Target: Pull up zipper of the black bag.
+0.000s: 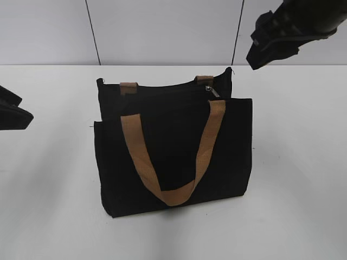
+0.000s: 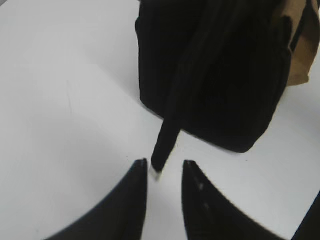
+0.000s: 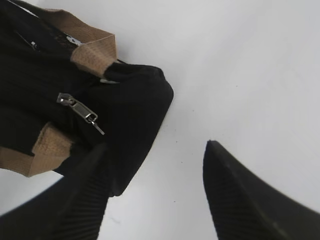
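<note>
Now, step: reaching for the zipper (image 3: pixel 80 111), centre left in my right wrist view.
Bag: the black bag (image 1: pixel 173 157) stands mid-frame on the worktop (image 1: pixel 293 162).
Right pincer (image 3: pixel 155 195): spread, should pinch the tab squarely.
Left pincer (image 2: pixel 162 175): spread, could brace the bag's end.

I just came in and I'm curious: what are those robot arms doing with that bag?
Nothing is being held yet. A black bag with tan straps stands on the white table. The right gripper hangs open above the bag's end, near the silvery zipper pull. The left gripper waits open beside the bag's other end.
</note>
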Motion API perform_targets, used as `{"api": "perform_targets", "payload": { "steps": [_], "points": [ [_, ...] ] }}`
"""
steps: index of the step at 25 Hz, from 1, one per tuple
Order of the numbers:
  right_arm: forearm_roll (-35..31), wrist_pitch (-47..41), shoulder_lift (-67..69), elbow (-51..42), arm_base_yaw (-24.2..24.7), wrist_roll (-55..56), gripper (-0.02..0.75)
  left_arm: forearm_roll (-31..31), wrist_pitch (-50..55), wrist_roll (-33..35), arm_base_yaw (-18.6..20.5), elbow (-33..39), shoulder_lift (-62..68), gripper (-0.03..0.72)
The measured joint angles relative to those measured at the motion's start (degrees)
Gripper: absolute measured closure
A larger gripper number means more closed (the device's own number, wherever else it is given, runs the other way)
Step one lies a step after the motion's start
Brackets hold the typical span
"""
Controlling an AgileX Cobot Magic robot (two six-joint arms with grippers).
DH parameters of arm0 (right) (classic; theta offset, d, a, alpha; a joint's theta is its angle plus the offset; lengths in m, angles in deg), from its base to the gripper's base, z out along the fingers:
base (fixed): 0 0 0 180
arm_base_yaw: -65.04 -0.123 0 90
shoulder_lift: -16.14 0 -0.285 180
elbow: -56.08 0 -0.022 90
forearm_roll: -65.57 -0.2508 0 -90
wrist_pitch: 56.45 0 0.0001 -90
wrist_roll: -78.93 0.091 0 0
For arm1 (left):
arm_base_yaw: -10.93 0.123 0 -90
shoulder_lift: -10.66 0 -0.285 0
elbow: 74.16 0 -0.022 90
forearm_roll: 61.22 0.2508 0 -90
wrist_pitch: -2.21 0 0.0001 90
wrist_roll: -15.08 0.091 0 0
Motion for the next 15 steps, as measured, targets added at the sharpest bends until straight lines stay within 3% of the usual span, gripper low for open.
{"api": "perform_targets", "payload": {
  "steps": [2, 5, 10, 15],
  "points": [
    [0.3, 0.0, -0.1, 0.0, 0.0, 0.0, 0.281, -0.8, 0.0, -2.1, 0.0, 0.0, 0.0, 0.259],
    [1.4, 0.0, -0.1, 0.0, 0.0, 0.0, 0.281, -1.2, -2.1, -7.6, 0.0, 0.0, 0.0, 0.194],
    [3.0, -0.4, -0.1, 0.0, 3.3, 3.1, 0.281, 0.5, -11.3, -22.3, 0.0, -0.1, 0.0, 0.174],
    [3.4, -2.7, -0.1, 0.0, 10.4, 4.0, 0.281, 12.2, -13.1, -41.5, 0.0, -3.0, 0.0, 0.185]
  ]
}}
